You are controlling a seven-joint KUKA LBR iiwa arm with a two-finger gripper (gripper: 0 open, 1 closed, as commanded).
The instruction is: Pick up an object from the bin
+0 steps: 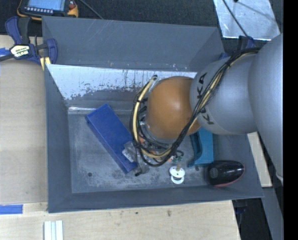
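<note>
Tool (135, 163) (half hidden) at blue block (106, 129)

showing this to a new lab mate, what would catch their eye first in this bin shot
The silver arm's rounded orange wrist cover dominates the middle of the grey metal bin. Below it the gripper sits at the lower end of a long flat blue block lying slantwise on the floor's left half. A glossy black mouse-shaped object lies in the front right corner.
</note>
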